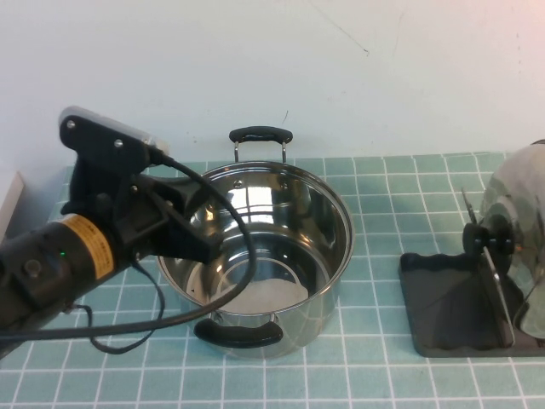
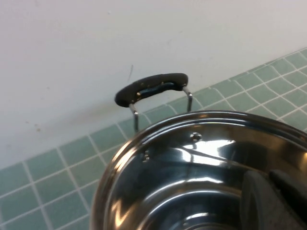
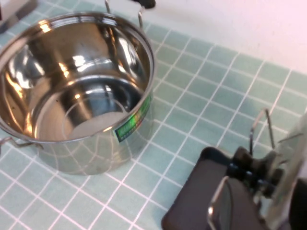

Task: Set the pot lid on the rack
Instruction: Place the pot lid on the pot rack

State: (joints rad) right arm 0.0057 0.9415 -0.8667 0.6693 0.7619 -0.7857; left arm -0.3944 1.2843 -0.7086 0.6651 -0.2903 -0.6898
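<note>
The pot lid [image 1: 517, 223] stands on edge over the right part of the rack [image 1: 447, 307], its black knob [image 1: 487, 241] facing left, behind a wire prong [image 1: 498, 294]. In the right wrist view the lid [image 3: 291, 158] is at the lower right edge. My right gripper [image 3: 293, 201] is shut on its rim, with one dark finger [image 3: 300, 218] showing; the lid hides this gripper in the high view. My left gripper [image 1: 194, 237] hangs over the left rim of the steel pot [image 1: 255, 247], its fingers [image 2: 261, 201] shut and empty.
The deep pot with two black handles [image 1: 261, 135] stands mid-table on green tiles, between the arms. A white wall runs close behind. The left arm's cable [image 1: 153, 319] loops by the pot's near handle. Bare tiles lie between the pot and the rack.
</note>
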